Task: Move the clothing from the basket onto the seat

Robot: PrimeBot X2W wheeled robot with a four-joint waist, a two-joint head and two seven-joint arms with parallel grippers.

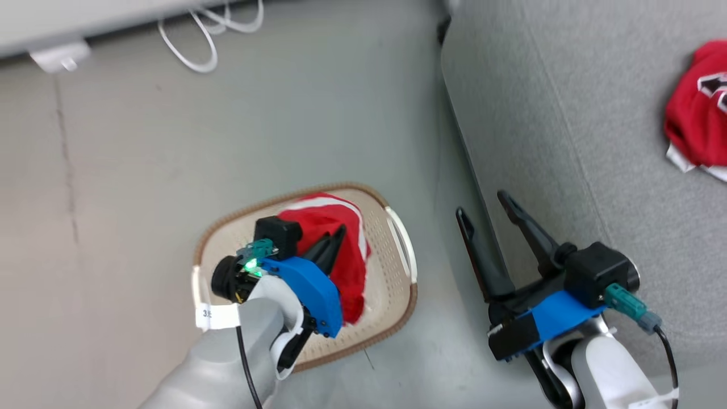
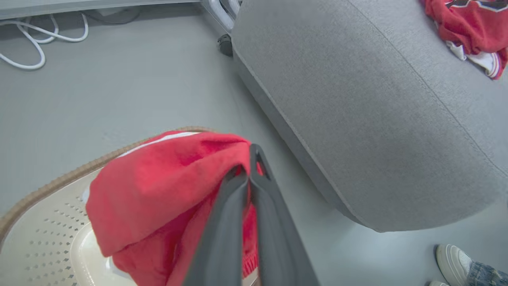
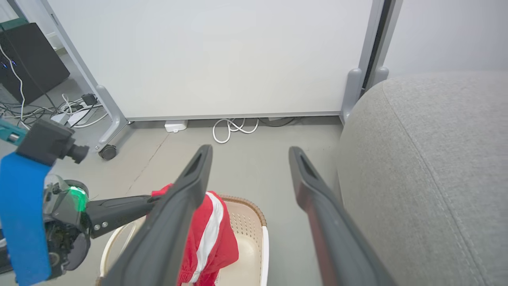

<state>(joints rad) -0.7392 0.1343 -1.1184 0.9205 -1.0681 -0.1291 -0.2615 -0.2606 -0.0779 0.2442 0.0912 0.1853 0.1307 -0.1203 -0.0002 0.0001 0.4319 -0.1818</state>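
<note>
My left gripper (image 1: 336, 237) is shut on a red garment with a white stripe (image 1: 332, 218), holding it bunched above the cream basket (image 1: 392, 272) on the floor. In the left wrist view the fingers (image 2: 242, 198) pinch the red cloth (image 2: 158, 178) over the basket's perforated wall (image 2: 43, 234). A second red garment with black-and-white lettering (image 1: 698, 113) lies on the grey seat (image 1: 568, 113) at the far right. My right gripper (image 1: 485, 207) hangs open and holds nothing beside the seat's edge, right of the basket. The right wrist view shows the striped garment (image 3: 212, 234).
White cables (image 1: 199, 34) and a power adapter (image 1: 57, 57) lie on the grey floor along the wall panel. A caster wheel (image 3: 108, 151) stands on the floor at the left. A person's shoe (image 2: 454, 260) is on the floor by the seat's corner.
</note>
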